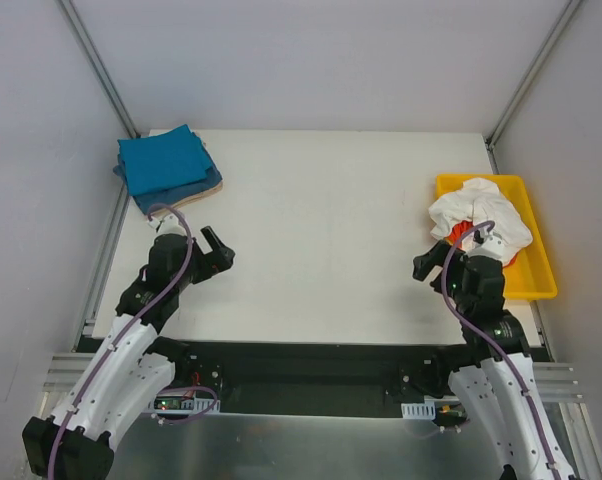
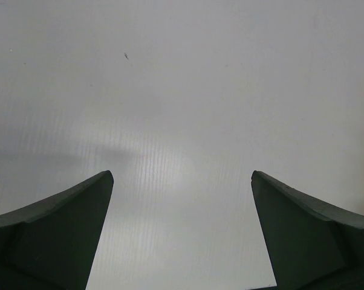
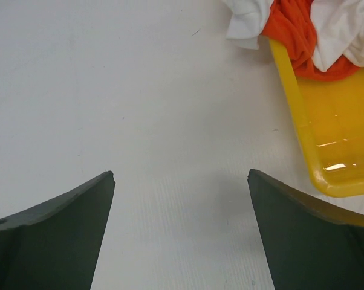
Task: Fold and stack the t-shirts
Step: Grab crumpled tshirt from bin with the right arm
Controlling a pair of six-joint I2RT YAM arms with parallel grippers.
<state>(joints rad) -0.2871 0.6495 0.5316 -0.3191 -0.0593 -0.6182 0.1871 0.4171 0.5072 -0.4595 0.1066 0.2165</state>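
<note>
A folded stack of t-shirts sits at the table's far left: teal-blue shirts [image 1: 163, 160] on top, a tan one [image 1: 210, 184] showing at the lower edge. A crumpled white shirt [image 1: 478, 213] lies over an orange-red shirt [image 1: 462, 233] in the yellow tray [image 1: 539, 270] at the right. In the right wrist view the white shirt [image 3: 345, 30] and the orange-red shirt [image 3: 297, 36] are at the top right. My left gripper [image 1: 221, 252] is open and empty just below the stack; its view [image 2: 182, 178] shows only bare table. My right gripper [image 1: 428, 268] [image 3: 181, 175] is open and empty left of the tray.
The white table [image 1: 321, 230] is bounded by grey walls on the left, right and back. The tray's near left corner [image 3: 327, 181] lies close to my right gripper's right finger. Black arm bases and cables run along the near edge.
</note>
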